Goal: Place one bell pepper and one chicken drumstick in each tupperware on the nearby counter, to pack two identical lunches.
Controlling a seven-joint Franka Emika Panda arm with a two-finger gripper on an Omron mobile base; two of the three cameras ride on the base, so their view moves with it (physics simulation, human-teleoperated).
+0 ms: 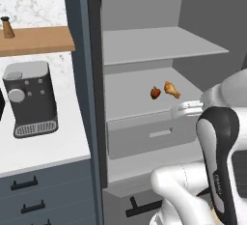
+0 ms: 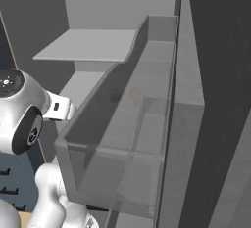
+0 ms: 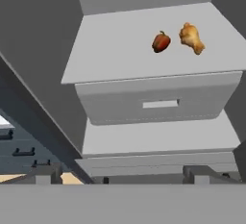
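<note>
Tool tips wide apart, nothing held; arm raised, bent, hand aimed w/ slight downward tilt into open fridge. Small dark-red bell pepper just beside lumpy golden-orange chicken drumstick, both on grey middle shelf above grey drawer, well ahead of tool.

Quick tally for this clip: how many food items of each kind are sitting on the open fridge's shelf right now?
Bell pepper: 1
Chicken drumstick: 1
Total: 2, side by side on the shelf above the drawer.
</note>
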